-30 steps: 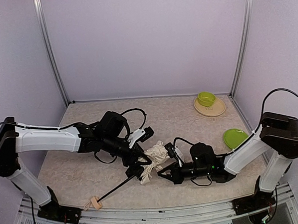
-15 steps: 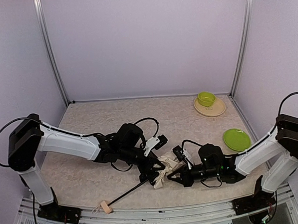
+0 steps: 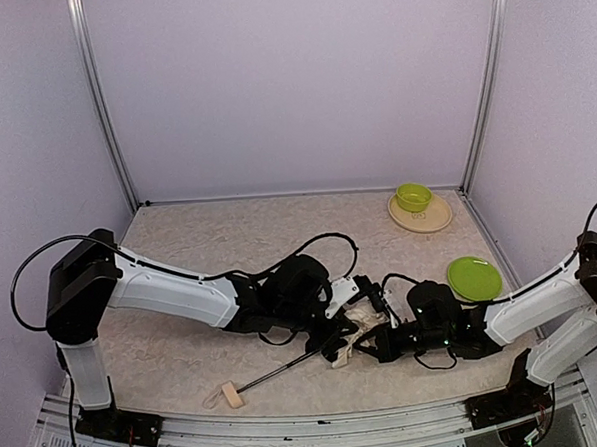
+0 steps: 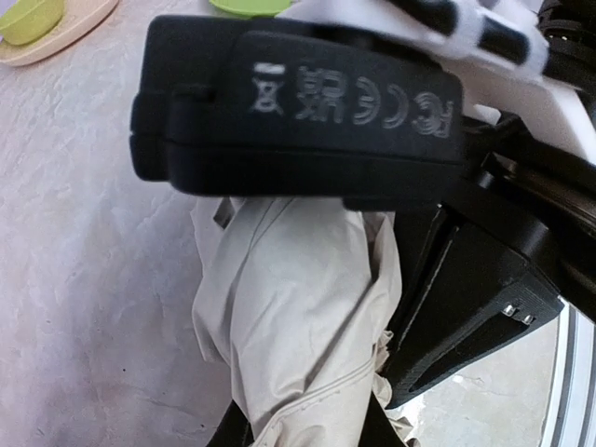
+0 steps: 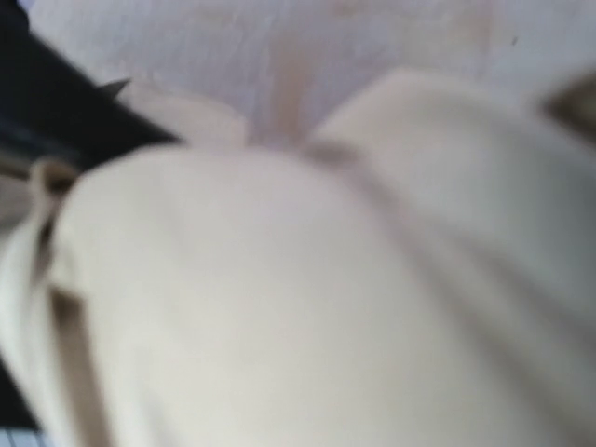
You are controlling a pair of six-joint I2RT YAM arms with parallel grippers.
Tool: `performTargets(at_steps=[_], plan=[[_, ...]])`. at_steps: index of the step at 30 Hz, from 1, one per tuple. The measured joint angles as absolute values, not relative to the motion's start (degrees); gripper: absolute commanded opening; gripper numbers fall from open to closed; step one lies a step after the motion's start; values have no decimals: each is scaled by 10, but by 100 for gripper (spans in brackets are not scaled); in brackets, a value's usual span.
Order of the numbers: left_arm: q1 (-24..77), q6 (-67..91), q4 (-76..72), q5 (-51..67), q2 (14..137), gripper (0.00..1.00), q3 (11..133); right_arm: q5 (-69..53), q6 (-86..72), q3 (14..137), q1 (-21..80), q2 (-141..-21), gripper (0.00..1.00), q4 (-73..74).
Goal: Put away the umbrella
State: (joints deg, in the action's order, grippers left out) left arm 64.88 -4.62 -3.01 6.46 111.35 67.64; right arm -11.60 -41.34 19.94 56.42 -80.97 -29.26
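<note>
Umbrella (image 3: 352, 319) shifted rightward, left pincer (image 3: 337, 340) clamped on it

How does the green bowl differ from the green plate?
The green bowl is deep and narrower; the green plate is shallow and wider. The bowl sits on a beige plate near the back; the green plate lies on the table, nearer the front. Both are lime green.

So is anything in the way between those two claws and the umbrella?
Nothing visible stands between them. The left gripper is closed on the umbrella, on its bunched cream fabric. The right gripper, shut, is pressed right up against the same bundle from the other side.
</note>
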Motion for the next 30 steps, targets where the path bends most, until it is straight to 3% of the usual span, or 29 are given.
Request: performTargets(at_steps=[4,7,9,19,26,30], plan=[[655,-86,-36,63,1114,59,675,-114,-426,200,562,-811,0,-289],[651,-103,-31,73,1119,74,669,-112,-442,200,560,-818,0,-285],[647,-106,-30,87,1124,98,661,-110,-454,200,560,-823,0,-293],[625,-117,9,115,1133,99,648,-116,-514,200,559,-905,0,-429],[614,-124,123,114,1128,99,703,-121,-531,200,558,-934,0,-470],[610,-123,135,118,1117,99,665,-122,-536,200,558,-934,0,-474]])
